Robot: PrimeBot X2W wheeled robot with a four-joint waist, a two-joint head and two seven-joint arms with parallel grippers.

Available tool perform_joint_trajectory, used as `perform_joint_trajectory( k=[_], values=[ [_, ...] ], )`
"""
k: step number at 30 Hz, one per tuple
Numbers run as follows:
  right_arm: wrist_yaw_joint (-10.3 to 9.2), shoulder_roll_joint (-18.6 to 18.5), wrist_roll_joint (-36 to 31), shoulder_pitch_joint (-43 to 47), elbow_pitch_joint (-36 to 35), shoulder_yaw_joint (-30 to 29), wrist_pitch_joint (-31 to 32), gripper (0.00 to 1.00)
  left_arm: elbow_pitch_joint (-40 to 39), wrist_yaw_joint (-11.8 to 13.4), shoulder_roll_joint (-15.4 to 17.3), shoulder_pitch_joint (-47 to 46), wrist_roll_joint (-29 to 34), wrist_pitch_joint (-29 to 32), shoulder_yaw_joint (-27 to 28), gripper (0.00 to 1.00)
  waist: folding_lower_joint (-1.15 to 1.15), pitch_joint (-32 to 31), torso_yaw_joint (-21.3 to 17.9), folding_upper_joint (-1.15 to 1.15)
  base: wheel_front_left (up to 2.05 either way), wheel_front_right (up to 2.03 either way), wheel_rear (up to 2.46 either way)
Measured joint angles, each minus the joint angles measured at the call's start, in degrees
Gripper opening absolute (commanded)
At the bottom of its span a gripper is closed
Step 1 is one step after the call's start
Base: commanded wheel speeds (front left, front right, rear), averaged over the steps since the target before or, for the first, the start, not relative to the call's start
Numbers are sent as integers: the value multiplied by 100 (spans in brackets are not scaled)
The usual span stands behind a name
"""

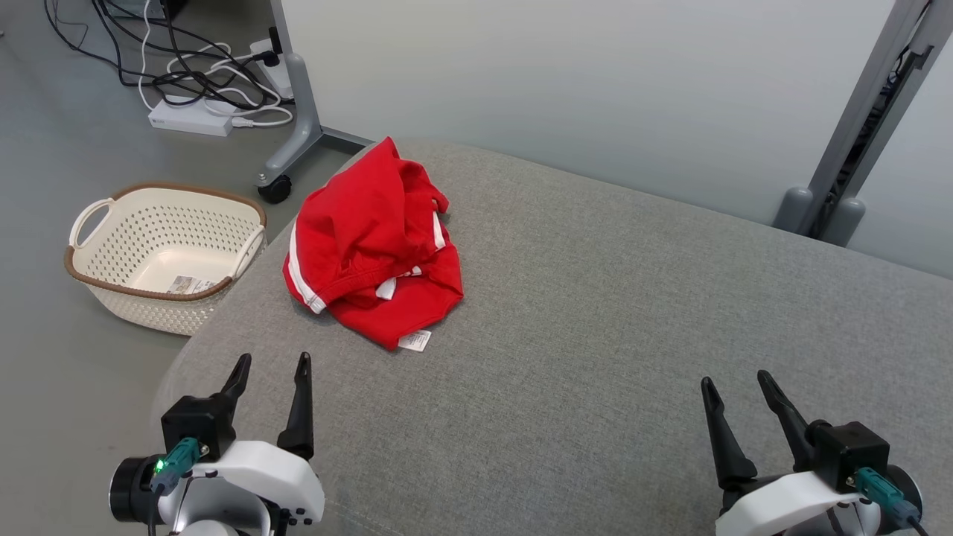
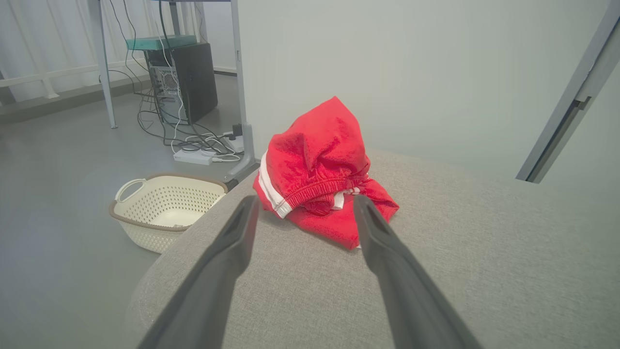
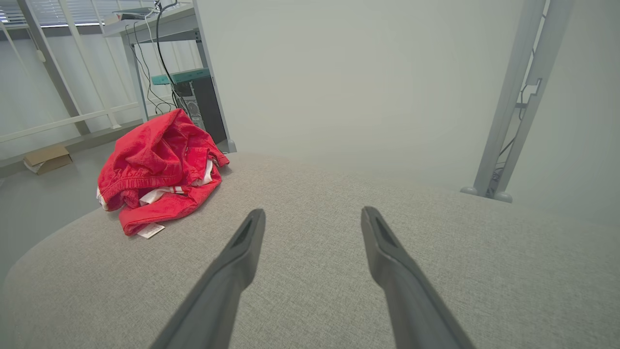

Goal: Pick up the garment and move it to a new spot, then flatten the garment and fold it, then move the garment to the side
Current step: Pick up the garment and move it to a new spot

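While both arms hover low over the near side of the grey upholstered surface (image 1: 595, 313), the red garment (image 1: 372, 246) lies crumpled in a heap on that surface's far left part, close to its rounded left edge. White stripes show among its folds, and a small white label (image 1: 415, 340) pokes out at its near corner. The left gripper (image 1: 274, 359) points towards the heap from a short way off (in its own wrist view the garment sits just past the fingertips), its jaws spread wide with nothing between them. The right gripper (image 1: 735, 378) is well apart from the garment, over bare fabric, its jaws likewise wide apart and holding nothing. On the floor to the left, just beside the surface, stands a cream perforated basket (image 1: 141, 309) with a brown rim.
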Motion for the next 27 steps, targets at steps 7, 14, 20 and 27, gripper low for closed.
perform_joint_trajectory(
  k=[7,14,20,27],
  values=[
    [0,-5,-171,-1,-91,-98,42,100,-138,-216,43,-486,-178,280,-85,100,0,123,-3,0,0,0,0],
    [0,-77,-425,-143,-309,-74,126,100,-154,-565,307,-1960,-346,970,-71,100,0,388,-145,0,0,0,0],
    [1,-111,-505,-338,-510,29,147,100,743,-831,571,-3314,-799,1860,77,100,0,695,-483,0,0,0,0],
    [2,-157,-506,-614,-700,223,186,100,2091,-883,932,-4315,-1312,2529,479,100,0,1139,-908,0,0,0,0]
  ],
)
